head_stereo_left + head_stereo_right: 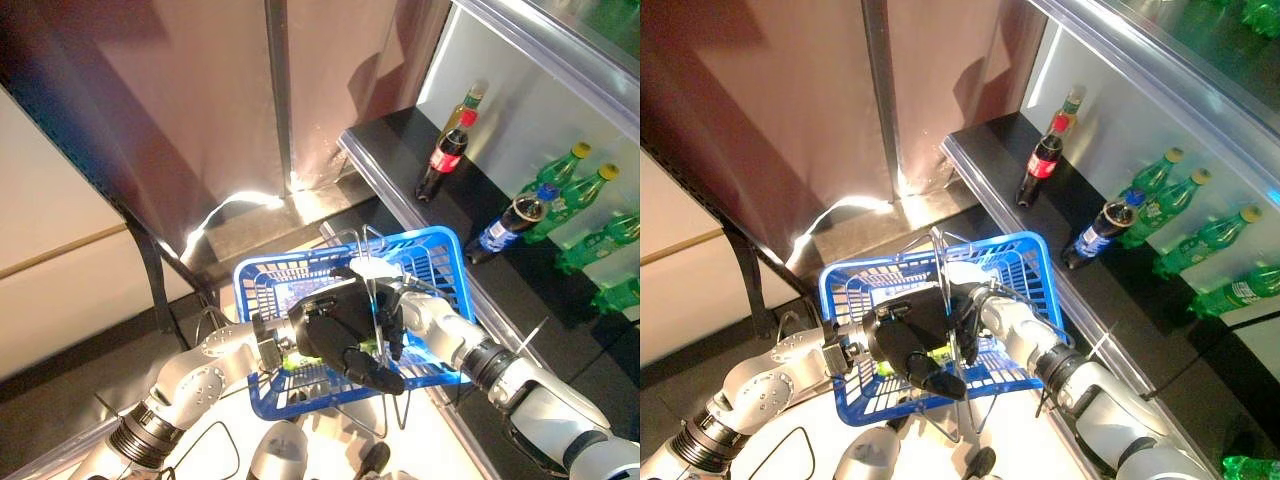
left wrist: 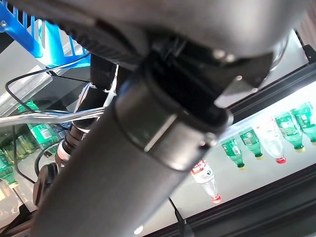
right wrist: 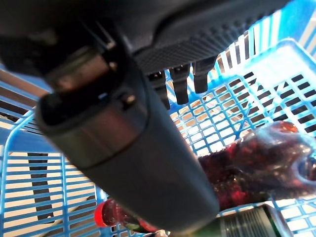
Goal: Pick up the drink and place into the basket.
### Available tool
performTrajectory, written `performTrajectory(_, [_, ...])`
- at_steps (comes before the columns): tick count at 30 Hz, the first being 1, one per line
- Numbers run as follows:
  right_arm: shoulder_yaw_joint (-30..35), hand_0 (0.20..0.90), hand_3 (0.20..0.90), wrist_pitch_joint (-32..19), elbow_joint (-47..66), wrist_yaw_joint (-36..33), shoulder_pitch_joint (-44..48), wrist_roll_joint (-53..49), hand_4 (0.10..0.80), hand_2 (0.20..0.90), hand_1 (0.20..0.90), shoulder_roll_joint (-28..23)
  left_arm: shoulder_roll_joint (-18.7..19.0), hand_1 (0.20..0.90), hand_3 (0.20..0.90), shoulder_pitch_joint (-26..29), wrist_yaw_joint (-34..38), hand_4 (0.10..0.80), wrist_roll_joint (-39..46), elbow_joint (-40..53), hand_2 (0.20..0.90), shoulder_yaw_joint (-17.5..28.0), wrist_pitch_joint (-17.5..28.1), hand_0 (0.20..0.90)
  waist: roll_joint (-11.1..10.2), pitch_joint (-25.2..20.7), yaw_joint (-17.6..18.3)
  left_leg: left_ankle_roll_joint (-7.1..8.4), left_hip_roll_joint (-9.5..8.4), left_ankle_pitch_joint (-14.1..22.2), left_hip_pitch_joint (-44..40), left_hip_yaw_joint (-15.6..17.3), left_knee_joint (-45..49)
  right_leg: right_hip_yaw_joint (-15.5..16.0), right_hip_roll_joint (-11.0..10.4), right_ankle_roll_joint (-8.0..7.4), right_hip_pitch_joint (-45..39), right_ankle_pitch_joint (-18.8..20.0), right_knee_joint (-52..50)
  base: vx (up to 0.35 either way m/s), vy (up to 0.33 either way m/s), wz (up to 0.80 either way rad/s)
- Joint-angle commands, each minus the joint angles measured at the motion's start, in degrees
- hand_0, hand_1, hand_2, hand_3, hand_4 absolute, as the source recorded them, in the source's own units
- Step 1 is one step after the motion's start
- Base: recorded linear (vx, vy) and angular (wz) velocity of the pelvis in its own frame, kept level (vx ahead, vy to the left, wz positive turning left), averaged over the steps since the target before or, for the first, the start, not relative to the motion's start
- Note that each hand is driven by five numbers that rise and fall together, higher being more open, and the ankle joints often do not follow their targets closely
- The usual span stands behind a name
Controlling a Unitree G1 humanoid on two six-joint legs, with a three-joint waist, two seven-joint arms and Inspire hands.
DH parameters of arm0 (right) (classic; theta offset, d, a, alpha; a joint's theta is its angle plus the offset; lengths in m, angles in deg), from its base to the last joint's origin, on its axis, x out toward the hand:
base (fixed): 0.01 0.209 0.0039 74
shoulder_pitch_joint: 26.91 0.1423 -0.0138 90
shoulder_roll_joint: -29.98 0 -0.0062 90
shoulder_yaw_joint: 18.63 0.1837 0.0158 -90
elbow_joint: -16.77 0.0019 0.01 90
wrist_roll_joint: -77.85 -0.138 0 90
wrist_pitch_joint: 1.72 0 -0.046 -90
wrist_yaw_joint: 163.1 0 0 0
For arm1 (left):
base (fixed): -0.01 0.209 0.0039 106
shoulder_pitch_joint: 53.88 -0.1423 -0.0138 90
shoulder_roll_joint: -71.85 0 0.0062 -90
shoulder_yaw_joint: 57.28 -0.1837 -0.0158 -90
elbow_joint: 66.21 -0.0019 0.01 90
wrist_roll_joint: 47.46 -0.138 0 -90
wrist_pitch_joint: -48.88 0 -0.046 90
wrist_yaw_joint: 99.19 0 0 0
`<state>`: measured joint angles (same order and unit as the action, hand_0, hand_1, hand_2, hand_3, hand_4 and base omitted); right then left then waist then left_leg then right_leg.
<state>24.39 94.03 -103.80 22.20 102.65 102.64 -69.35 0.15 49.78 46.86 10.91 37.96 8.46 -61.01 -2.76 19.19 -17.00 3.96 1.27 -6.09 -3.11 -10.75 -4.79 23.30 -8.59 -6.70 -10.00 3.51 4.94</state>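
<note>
Shelf: a dark ledge is running from twelve o'clock down to four o'clock along the scene's right side, carrying a row of bottles that are standing or leaning against the lit back wall, all well apart from the basket.

Basket: the blue mesh basket is sitting at the centre, just beside the shelf edge, its wire handles raised; it appears to be carried there so a drink taken off the ledge needs only a short drop.

Left hand: coming in from seven o'clock, it is lying over the basket's middle with its dark fingers curled, apparently gripping the wire handle to bear the basket, though the exact hold is hard to read.

Right hand: reaching in from four o'clock, it is inside the basket; its fingers are spread wide.

Drink: a dark cola bottle with a red cap is lying on its side on the basket floor, next to the right hand, so the placing looks essentially done.

Green item: a small patch is showing beneath the left hand; what it is cannot be told.
</note>
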Motion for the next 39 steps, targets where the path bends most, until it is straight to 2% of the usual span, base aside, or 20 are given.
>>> performTrajectory(1, [-0.5, 0.900, 0.900, -1.0, -1.2, -3.8, 3.2, 0.2, 0.800, 0.900, 0.900, 1.9, -13.6, 0.300, 0.200, 6.8, -8.3, 0.100, 7.9, 14.0, 0.300, 0.4, 11.0, 0.300, -0.9, -15.4, 0.7, -0.23, -2.56, 3.4, -2.4, 0.9, -0.2, -0.3, 2.5, 0.36, -2.3, -2.7, -0.6, 0.000, 0.000, 0.00])
performTrajectory(6, [1.2, 0.900, 0.900, -0.3, 1.3, -5.4, 1.6, -2.8, 0.800, 0.900, 0.900, 1.0, -13.4, 0.300, 0.200, 6.0, -3.7, 0.100, 7.4, 13.2, 0.300, 1.9, 12.9, 0.300, -0.7, -15.3, 1.3, -0.35, -2.56, 3.5, -2.6, 1.2, -0.2, -0.8, 2.5, 0.32, -2.3, -2.6, -0.6, 0.000, 0.000, 0.00])
performTrajectory(24, [12.7, 0.900, 0.900, -4.1, 16.6, -8.5, -10.5, -9.1, 0.800, 0.900, 0.900, -5.0, -13.2, 0.300, 0.200, -1.6, 11.9, 0.100, 3.9, 8.5, 0.300, 11.4, 20.2, 0.300, 0.3, -14.6, 4.9, -1.05, -1.95, 4.2, -3.4, 4.3, -0.2, -3.9, 2.5, 0.07, -1.3, -2.5, -0.8, -0.003, 0.014, -0.06])
performTrajectory(33, [18.7, 0.900, 0.900, -8.1, 24.6, -10.7, -16.4, -12.0, 0.800, 0.900, 0.900, -7.3, -12.9, 0.300, 0.200, -3.9, 17.9, 0.100, 1.3, 5.4, 0.300, 14.5, 24.9, 0.300, 0.6, -14.5, 7.5, -1.43, -1.69, 4.8, -3.9, 6.3, -0.2, -6.1, 2.5, -0.08, -0.6, -2.4, -0.9, -0.005, 0.015, -0.17])
performTrajectory(39, [23.8, 0.900, 0.900, -11.5, 28.3, -13.0, -23.5, -15.2, 0.800, 0.900, 0.900, -7.6, -12.6, 0.300, 0.200, -6.4, 22.5, 0.100, -1.6, 2.1, 0.300, 17.0, 28.0, 0.300, 1.0, -14.6, 9.5, -1.78, -1.67, 5.3, -4.1, 7.7, -0.2, -7.7, 2.4, -0.37, 0.1, -2.4, -1.2, 0.002, 0.016, -0.15])
